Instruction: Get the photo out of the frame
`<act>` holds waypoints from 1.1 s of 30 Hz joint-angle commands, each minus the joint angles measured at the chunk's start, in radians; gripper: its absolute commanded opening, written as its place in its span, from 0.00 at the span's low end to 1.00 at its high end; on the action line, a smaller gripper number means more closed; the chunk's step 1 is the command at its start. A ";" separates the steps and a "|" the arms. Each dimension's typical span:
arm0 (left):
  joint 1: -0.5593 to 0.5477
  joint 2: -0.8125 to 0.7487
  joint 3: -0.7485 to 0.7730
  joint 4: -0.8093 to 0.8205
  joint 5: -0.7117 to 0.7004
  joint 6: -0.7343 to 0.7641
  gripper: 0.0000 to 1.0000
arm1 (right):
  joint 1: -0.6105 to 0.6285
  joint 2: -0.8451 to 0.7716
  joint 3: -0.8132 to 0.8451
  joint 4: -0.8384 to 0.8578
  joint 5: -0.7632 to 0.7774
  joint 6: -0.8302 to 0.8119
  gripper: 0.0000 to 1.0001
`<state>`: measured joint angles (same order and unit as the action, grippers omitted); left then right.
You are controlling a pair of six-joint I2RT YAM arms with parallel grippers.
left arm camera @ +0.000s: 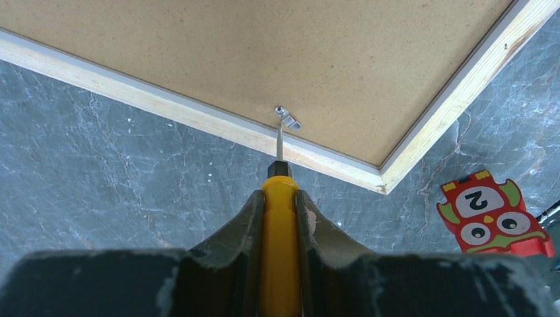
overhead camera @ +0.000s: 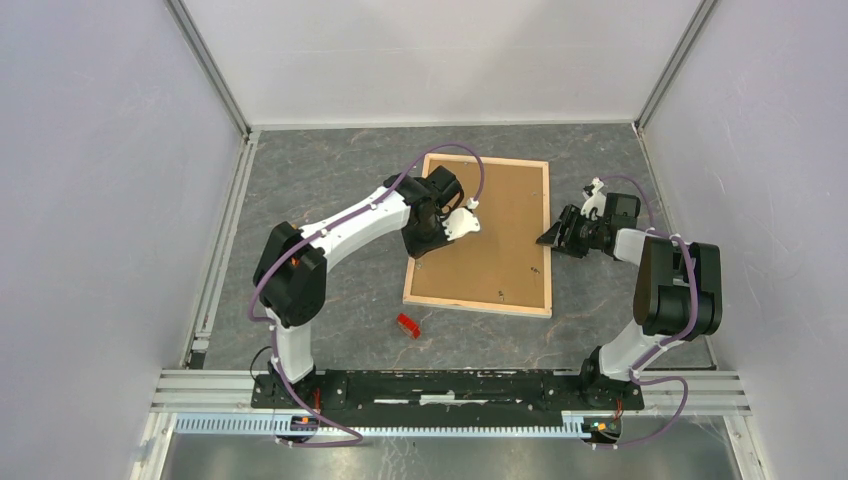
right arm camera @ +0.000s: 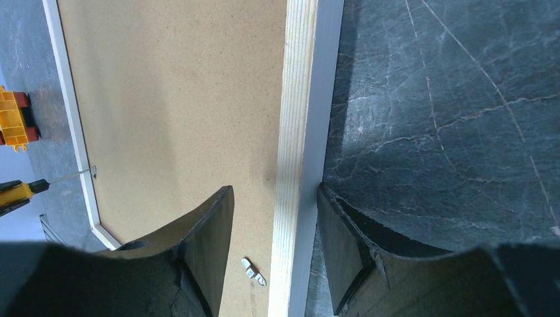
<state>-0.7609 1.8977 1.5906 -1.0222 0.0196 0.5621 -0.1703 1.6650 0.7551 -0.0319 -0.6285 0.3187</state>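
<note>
The large rectangular frame (overhead camera: 475, 305) with pale wood rails and a thin white lip lay face down on the grey marbled counter (overhead camera: 330, 180), between my two tools. Its plain brown hardboard backing panel (overhead camera: 500, 230) faced up and covered the whole opening, so the photo was hidden from me.

My left tool (left arm camera: 279, 198) was clenched on a yellow-handled screwdriver (left arm camera: 279, 224), the handle pinched between both fingers and pointing straight ahead. The thin steel blade reached out over the wood rail (left arm camera: 198, 122) just in front of the tool, and its tip met a small silver turn-clip (left arm camera: 287, 119) screwed at the edge of the backing panel (left arm camera: 264, 46). Off to that tool's side, past the corner of the frame, a red owl-shaped tile marked with a 2 (left arm camera: 492, 214) lay on the counter, apart from the frame.

My right tool (right arm camera: 274, 198) stood released, straddling the opposite rail (right arm camera: 294, 132). One finger (right arm camera: 205, 244) hung over the backing panel (right arm camera: 178, 99), clear of the rail; the other finger (right arm camera: 343, 251) sat outside, close against the white edge, though I could not tell whether it touched. A second silver clip (right arm camera: 254, 272) lay between those fingers, beside the rail. Across the panel from this tool I could see the screwdriver (right arm camera: 16, 191) at the far rail.
</note>
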 commanded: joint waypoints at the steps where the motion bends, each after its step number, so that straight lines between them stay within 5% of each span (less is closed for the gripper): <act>1: -0.007 0.005 0.020 -0.002 0.028 -0.033 0.02 | 0.022 0.023 -0.033 -0.049 0.049 -0.010 0.56; 18: -0.012 0.043 0.053 0.015 0.151 -0.133 0.02 | 0.022 0.029 -0.033 -0.049 0.045 -0.008 0.56; 33: -0.013 0.027 0.004 0.191 -0.015 -0.202 0.02 | 0.025 0.026 -0.035 -0.049 0.043 -0.009 0.57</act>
<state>-0.7685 1.9217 1.6089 -0.9764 0.0559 0.3985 -0.1703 1.6650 0.7551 -0.0315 -0.6285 0.3191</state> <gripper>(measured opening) 0.268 0.563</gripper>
